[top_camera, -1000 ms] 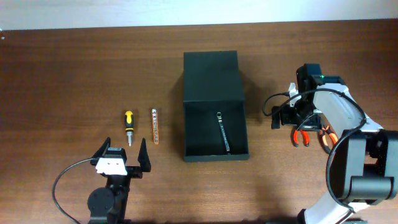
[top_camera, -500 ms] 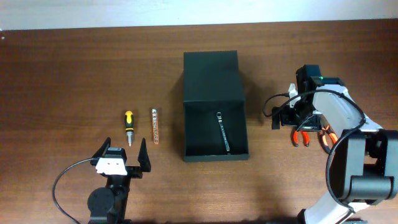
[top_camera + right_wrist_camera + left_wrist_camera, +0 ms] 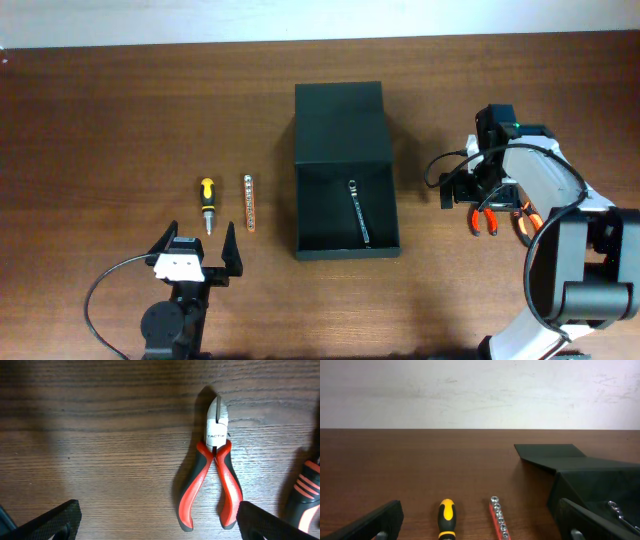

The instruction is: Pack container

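Wooden table: one, brown, and everything sat on it.
Black container: one, parked mid-table between the two arms, flap lid folded back flat, mouth open to the top.
Empty right gripper: hung right over the pliers with its fingers spread wide, pinching nothing.
Empty left gripper: also gaped wide and held nothing, near the table's front edge, just short of the screwdriver.
Steel wrench: one, lying inside the container, so I'd say packing had barely got going.
Red-handled pliers: one pair, shut, lying well to the right of the container. My guess was they were the next grab.
Good pliers grab: I'd have nudged right first, since they sat off-centre in the gap. Then I'd have dropped straight down and squeezed across both handles just behind the pivot, so they couldn't swing.
Stray orange-and-black tool: one, mostly cut off, just beside the pliers. The finger on that side could easily have clipped it.
Yellow-and-black screwdriver: one.
Red socket rail: one, beside the screwdriver. Its sockets were too small to count.
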You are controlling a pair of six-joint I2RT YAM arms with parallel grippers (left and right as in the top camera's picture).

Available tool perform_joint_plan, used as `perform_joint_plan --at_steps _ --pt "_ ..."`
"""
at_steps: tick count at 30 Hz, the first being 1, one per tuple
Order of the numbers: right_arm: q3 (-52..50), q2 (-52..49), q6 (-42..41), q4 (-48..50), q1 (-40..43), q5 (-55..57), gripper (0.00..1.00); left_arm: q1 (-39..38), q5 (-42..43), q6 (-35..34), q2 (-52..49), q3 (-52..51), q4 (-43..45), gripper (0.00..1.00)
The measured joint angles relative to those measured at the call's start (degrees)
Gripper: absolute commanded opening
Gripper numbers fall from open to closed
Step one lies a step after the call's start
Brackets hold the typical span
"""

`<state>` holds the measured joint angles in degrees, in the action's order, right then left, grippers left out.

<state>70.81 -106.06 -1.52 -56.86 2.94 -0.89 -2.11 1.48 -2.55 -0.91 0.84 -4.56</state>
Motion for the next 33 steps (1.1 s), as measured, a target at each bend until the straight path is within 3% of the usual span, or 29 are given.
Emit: perform_joint_plan --at_steps 33 --pt "-3.0 -0.9 -1.5 1.4 0.0 0.0 0.99 0.0 0.0 0.0 0.0 0.0 0.0 0.99"
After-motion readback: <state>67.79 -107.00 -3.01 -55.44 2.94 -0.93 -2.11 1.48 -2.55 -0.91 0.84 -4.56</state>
